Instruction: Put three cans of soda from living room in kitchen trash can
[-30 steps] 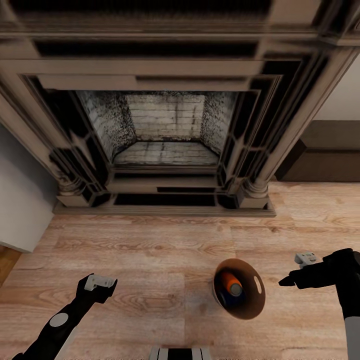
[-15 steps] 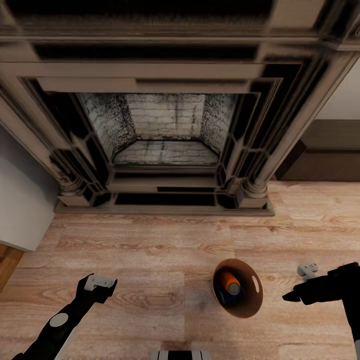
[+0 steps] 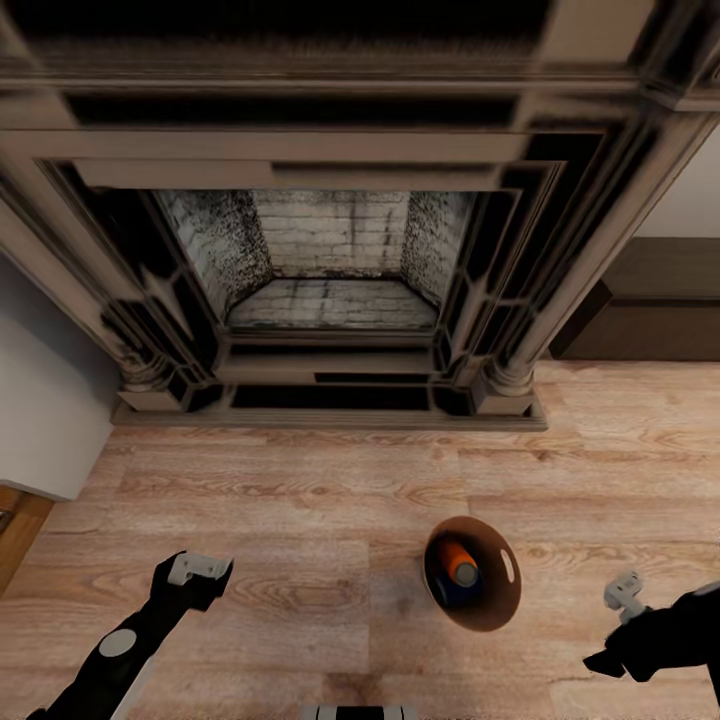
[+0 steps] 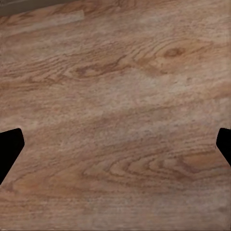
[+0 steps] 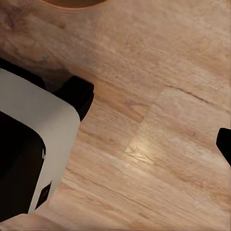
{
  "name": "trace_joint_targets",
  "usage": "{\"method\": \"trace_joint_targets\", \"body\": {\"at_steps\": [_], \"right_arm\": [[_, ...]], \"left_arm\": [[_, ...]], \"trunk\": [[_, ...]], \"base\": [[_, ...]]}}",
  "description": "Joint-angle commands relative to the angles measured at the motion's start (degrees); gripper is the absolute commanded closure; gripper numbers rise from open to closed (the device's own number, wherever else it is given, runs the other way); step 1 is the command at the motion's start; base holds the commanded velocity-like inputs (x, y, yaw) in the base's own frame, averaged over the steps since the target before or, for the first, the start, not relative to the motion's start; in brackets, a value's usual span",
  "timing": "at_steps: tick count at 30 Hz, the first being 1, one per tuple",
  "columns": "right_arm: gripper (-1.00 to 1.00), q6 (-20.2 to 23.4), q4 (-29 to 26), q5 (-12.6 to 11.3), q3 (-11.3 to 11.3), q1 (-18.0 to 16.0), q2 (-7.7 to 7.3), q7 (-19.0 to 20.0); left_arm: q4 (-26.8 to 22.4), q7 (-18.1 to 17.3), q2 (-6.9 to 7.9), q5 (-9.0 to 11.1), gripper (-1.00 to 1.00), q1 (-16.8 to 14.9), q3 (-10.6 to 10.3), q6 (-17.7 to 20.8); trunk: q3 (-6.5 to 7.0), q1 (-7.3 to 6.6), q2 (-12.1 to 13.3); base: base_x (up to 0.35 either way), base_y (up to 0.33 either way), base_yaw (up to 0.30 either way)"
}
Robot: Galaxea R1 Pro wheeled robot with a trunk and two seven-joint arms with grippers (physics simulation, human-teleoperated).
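The tash can [image 3: 473,573] stands on the wood plank floor [image 3: 300,500] in front of the brick fireplace [image 3: 330,260], an orange-red soda can [image 3: 459,565] plus a dark blue one [image 3: 452,592] inside (third can not made out). Left gripper [image 3: 205,568] hangs over bare floor w/ fingers spread wide. Right gripper [image 3: 625,600] sits beside the bin, apart from it; can't tell if it's spread.

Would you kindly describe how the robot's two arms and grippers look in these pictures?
Both arms are matte black. The left arm carries a pale grey round patch, and a light grey block sits at the left gripper. The right gripper has a similar pale grey piece.
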Motion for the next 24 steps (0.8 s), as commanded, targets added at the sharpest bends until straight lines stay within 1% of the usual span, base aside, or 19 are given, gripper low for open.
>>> {"method": "trace_joint_targets", "body": {"at_steps": [1,3,4,9,10,12,14,15,16,18,19,22,23,24], "right_arm": [[-1.0,-0.8,0.1,0.0,-0.4,0.3,0.24,-0.3],[-1.0,-2.1,0.2,0.0,-1.3,1.0,0.75,-1.3],[-1.0,-3.4,0.6,-0.1,-2.0,1.8,1.34,-3.2],[-1.0,-7.2,3.4,-0.1,-2.9,3.6,3.62,-9.3],[-1.0,-8.8,5.2,-0.2,-3.1,3.9,4.42,-11.9],[-1.0,-10.2,7.2,-0.2,-3.2,4.2,4.98,-14.4],[-1.0,-11.4,9.5,-0.2,-3.3,4.3,5.37,-16.7],[-1.0,-13.1,13.2,-0.3,-3.9,4.5,5.64,-20.4],[-1.0,-14.2,16.0,-0.3,-5.1,4.5,5.73,-23.1],[-1.0,-15.8,18.7,-0.3,-6.9,4.6,5.74,-25.9],[-1.0,-17.8,21.7,-0.3,-8.7,4.6,5.68,-28.8],[-1.0,-20.9,26.5,-0.3,-11.0,4.6,5.54,-32.7],[-1.0,-22.4,29.9,-0.3,-12.3,4.6,5.4,-35.6],[-1.0,-23.0,31.7,-0.3,-12.8,4.6,5.32,-37.1]], "left_arm": [[0.4,0.1,0.0,0.0,-1.0,0.0,0.0,0.0],[1.0,0.4,0.0,0.0,-1.0,0.0,0.0,0.0],[1.8,0.9,0.0,0.0,-1.0,0.0,0.0,-0.1],[4.8,2.4,0.0,0.0,-1.0,0.0,0.0,-0.9],[6.4,3.0,-0.02,0.0,-1.0,0.0,0.0,-1.7],[8.6,3.4,-0.09,0.0,-1.0,0.0,0.0,-2.3],[12.1,3.8,-0.24,0.0,-1.0,0.0,0.1,-2.8],[19.5,4.3,-0.54,0.3,-1.0,-0.1,0.3,-3.8],[24.9,4.5,-0.68,0.5,-1.0,-0.1,0.4,-6.1],[30.1,4.6,-0.78,0.5,-1.0,-0.1,0.5,-9.5],[35.3,4.7,-0.82,0.6,-1.0,-0.1,0.5,-12.7],[41.8,4.8,-0.85,0.7,-1.0,-0.2,0.6,-16.0],[44.6,4.8,-0.86,0.8,-1.0,-0.2,0.7,-17.5],[45.7,4.8,-0.86,0.8,-1.0,-0.2,0.7,-18.2]], "trunk": [[0.1,-0.23,0.4],[0.28,-0.67,1.2],[0.37,-0.89,1.6],[0.84,-1.98,3.6],[0.93,-2.2,4.0],[1.12,-2.64,4.8],[1.3,-3.08,5.6],[1.4,-3.3,6.0],[1.49,-3.52,6.4],[1.68,-3.96,7.2],[1.78,-4.18,7.6],[2.07,-4.84,8.8],[2.16,-5.06,9.2],[2.26,-5.28,9.6]], "base": [[0.0,0.0,0.0],[0.0,0.0,0.0],[0.0,0.0,0.0],[0.0,0.0,0.0],[0.0,0.0,0.0],[0.0,0.0,0.0],[0.0,0.0,0.0],[0.0,0.0,0.0],[0.0,0.0,0.0],[0.0,0.0,0.0],[0.0,0.0,0.0],[0.0,0.0,0.0],[0.0,0.0,0.0],[0.0,0.0,0.0]]}}
